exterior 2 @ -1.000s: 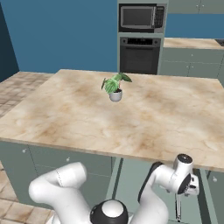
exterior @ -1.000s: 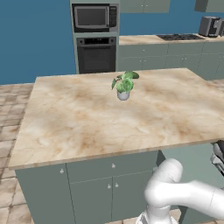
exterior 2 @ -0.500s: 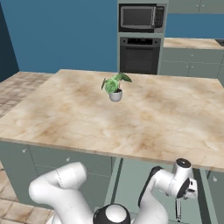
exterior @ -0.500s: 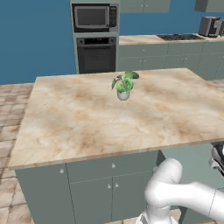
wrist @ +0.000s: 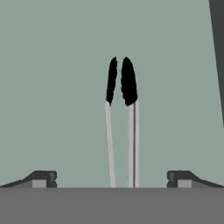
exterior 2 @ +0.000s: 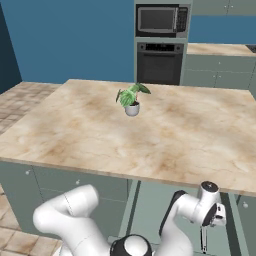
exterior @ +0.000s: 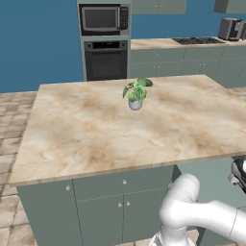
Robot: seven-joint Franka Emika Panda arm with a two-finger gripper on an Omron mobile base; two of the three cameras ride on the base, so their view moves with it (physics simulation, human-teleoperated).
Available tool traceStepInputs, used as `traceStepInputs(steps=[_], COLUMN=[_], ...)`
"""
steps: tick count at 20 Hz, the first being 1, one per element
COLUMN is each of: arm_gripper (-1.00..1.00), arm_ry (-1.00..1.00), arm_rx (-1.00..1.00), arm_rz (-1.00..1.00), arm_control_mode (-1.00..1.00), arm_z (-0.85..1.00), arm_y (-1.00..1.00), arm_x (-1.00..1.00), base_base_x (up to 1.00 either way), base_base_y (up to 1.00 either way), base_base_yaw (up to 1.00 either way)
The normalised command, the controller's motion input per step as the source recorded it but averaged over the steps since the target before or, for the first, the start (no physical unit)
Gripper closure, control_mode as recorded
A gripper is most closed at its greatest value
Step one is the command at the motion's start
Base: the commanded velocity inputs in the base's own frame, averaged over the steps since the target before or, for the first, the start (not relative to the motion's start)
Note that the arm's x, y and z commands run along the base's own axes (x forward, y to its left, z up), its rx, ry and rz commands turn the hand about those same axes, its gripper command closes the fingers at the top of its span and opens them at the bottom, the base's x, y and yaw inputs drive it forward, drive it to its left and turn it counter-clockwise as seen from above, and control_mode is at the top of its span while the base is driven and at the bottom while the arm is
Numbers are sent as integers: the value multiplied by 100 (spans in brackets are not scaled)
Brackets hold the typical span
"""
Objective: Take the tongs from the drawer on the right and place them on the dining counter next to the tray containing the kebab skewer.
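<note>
The tongs (wrist: 121,100) lie on the grey-green floor of the open drawer (wrist: 52,87), their black tips pointing away from me and their pale silvery arms running back toward me. My gripper (wrist: 111,179) hovers over the handle end, open, with one fingertip on each side of the tongs and not touching them. In the right base view my wrist (exterior 2: 209,207) hangs below the island's front edge at the lower right. The dining counter, the tray and the kebab skewer are out of view.
The marbled island (exterior 2: 165,135) with a potted plant (exterior 2: 131,100) spreads just above my hand, its edge overhanging the drawer. A wall oven (exterior: 105,60) and microwave (exterior: 103,19) stand beyond it. Closed cabinet doors (exterior: 101,211) lie to the left.
My hand has sunk slightly toward the drawer. The jaws have stayed wide apart.
</note>
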Motion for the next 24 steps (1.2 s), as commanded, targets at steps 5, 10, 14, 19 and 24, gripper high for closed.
traceStepInputs(steps=[5, 10, 14, 19, 24], arm_gripper=[-100, -100, -100, -100, -100], arm_ry=[0, 0, 0, 0, 0], arm_rx=[0, 0, 0, 0, 0], arm_rz=[0, 0, 0, 0, 0], arm_control_mode=[-100, -100, -100, -100, -100], arm_z=[-1, -8, -24, -31, -21], arm_y=[-20, -5, 0, 0, 0], arm_x=[7, 1, 0, 0, 0], base_base_x=[0, 0, 0, 0, 0], base_base_y=[0, 0, 0, 0, 0], base_base_yaw=[0, 0, 0, 0, 0])
